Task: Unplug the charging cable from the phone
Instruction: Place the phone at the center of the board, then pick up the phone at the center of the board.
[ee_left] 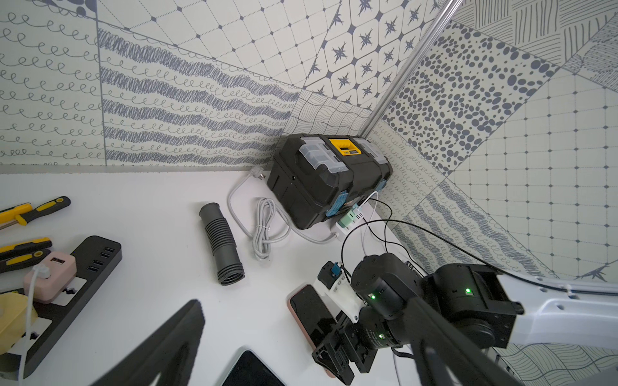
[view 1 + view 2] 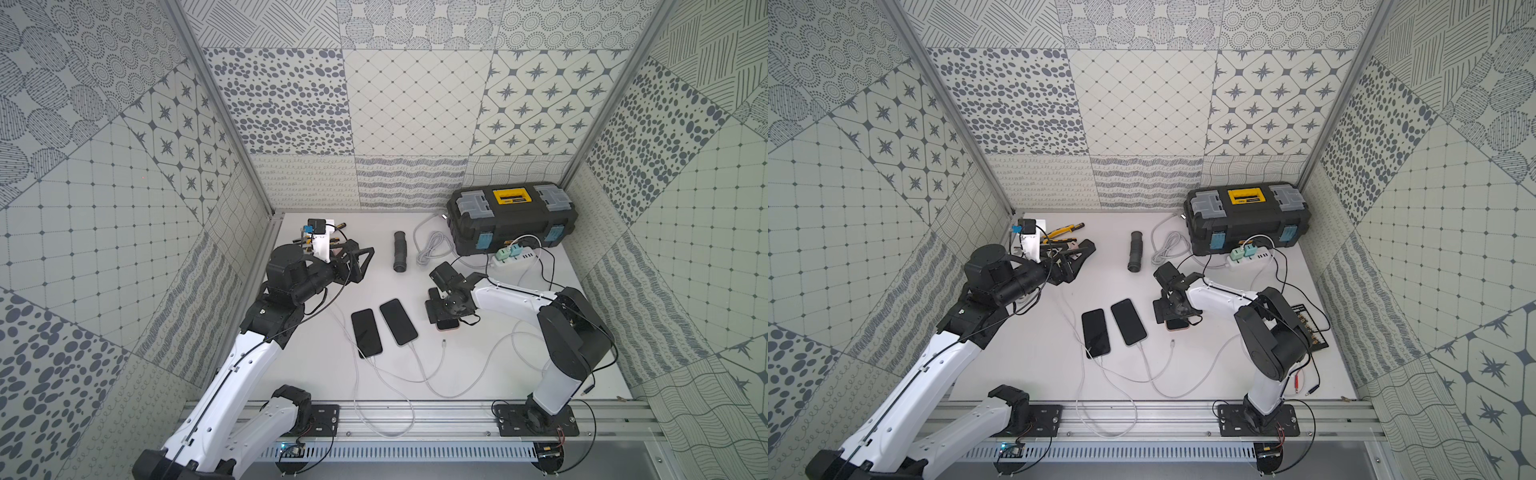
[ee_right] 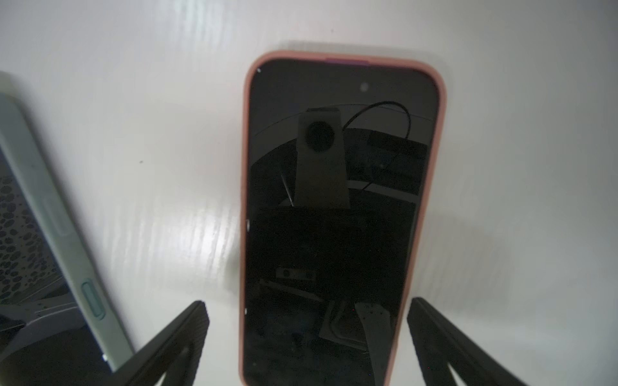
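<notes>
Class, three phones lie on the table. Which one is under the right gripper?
The pink-cased phone, lying between the right gripper's open fingers. The other two phones lie side by side, apart from it.

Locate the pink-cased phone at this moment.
In the right wrist view, the pink-cased phone lies flat on the table under the open right gripper, just right of the green-cased phone.
</notes>
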`<act>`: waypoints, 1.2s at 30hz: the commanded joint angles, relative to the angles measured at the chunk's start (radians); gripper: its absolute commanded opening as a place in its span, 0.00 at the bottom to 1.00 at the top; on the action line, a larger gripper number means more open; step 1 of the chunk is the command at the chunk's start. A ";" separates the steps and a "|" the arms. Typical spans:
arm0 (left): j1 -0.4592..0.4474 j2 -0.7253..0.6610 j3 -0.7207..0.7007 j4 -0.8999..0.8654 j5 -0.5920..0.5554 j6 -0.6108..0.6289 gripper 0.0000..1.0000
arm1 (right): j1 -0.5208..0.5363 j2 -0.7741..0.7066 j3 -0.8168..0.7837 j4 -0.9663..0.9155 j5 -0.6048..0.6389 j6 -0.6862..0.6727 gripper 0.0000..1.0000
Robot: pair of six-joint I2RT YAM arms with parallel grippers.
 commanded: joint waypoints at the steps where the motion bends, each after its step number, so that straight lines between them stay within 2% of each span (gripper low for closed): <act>1: 0.016 -0.009 0.005 -0.034 -0.029 0.042 0.98 | 0.046 -0.048 0.064 -0.036 0.066 0.040 0.97; 7: 0.016 -0.013 0.003 -0.048 -0.034 0.045 0.98 | 0.135 -0.010 0.169 -0.111 0.120 0.089 0.97; 21: 0.016 -0.020 0.005 -0.061 -0.052 0.053 0.98 | 0.307 0.172 0.326 -0.136 0.077 0.163 0.97; 36: 0.016 -0.030 -0.001 -0.070 -0.055 0.055 0.98 | 0.347 0.300 0.373 -0.135 0.092 0.144 0.97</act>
